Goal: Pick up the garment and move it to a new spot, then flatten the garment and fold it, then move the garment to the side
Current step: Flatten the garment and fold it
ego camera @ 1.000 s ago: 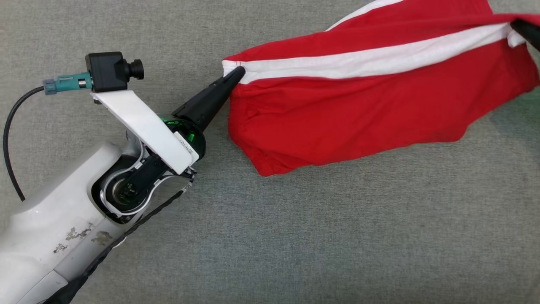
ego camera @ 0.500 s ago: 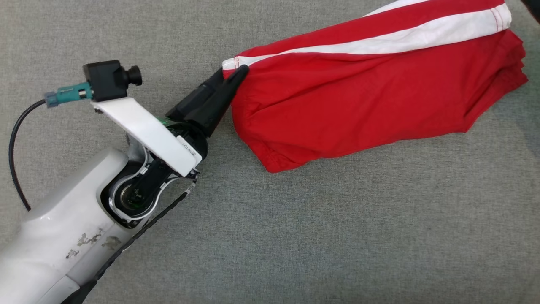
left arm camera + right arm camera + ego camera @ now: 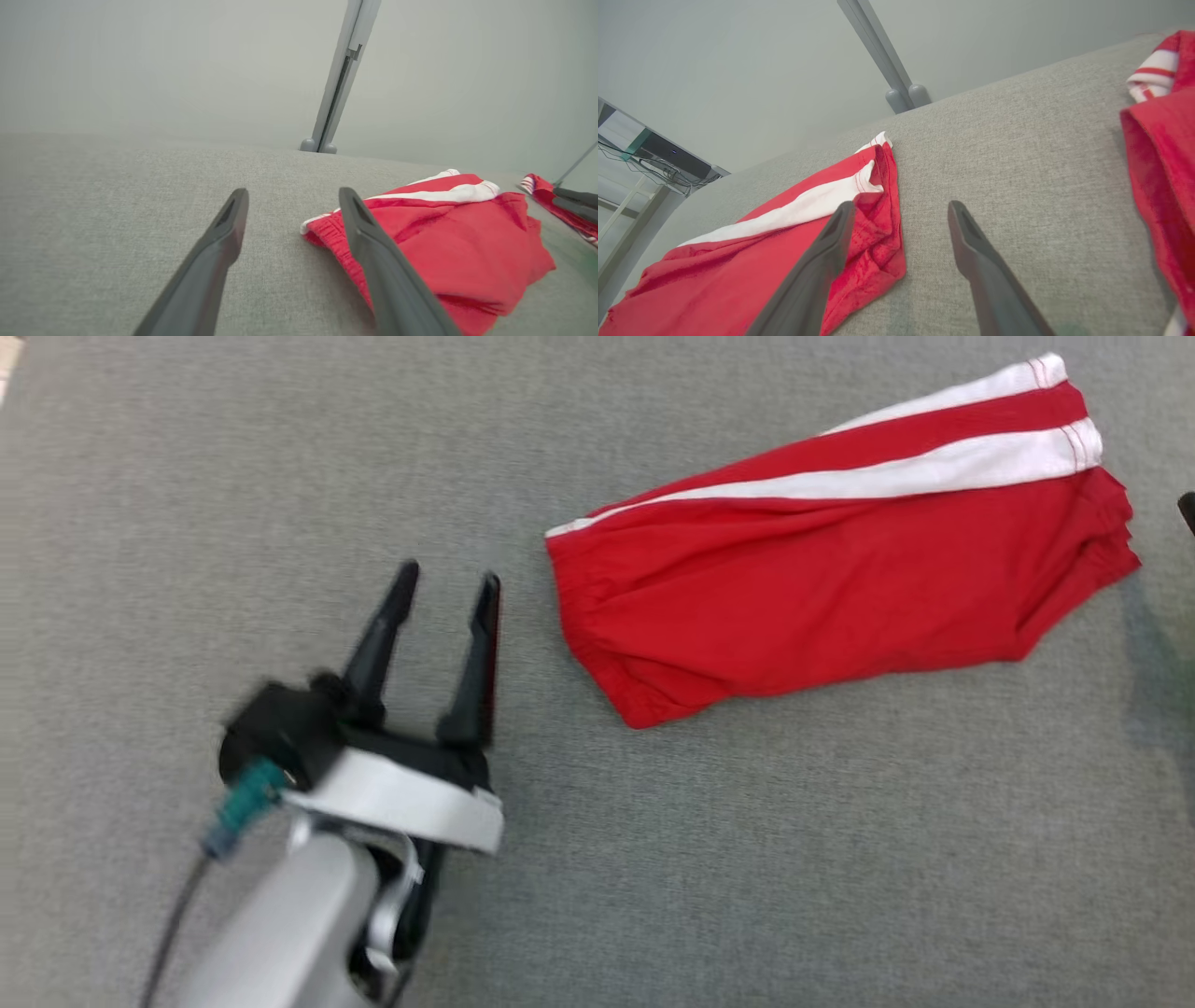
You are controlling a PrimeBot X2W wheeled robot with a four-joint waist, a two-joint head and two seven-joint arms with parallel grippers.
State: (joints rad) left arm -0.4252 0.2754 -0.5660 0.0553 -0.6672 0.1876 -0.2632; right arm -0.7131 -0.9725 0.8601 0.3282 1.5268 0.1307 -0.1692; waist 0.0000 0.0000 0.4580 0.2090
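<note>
The garment, red shorts with white side stripes, lies folded flat on the grey fabric surface at the upper right of the head view. My left gripper stands open, just left of the garment's waistband end and clear of it. In the left wrist view the garment lies beside and behind the right finger. My right gripper is open too, nothing between its fingers, with the garment's other end under and beside its left finger. A dark fingertip shows at the head view's right edge.
A second red and white cloth lies to the right of my right gripper, also seen as a cloth at the left wrist view's right edge. A grey post stands at the surface's far edge. A shelf with cables lies beyond.
Both grippers have opened and let go of the garment, which now lies flat. My left gripper has drawn back to the left of it. The head view has shifted too.
</note>
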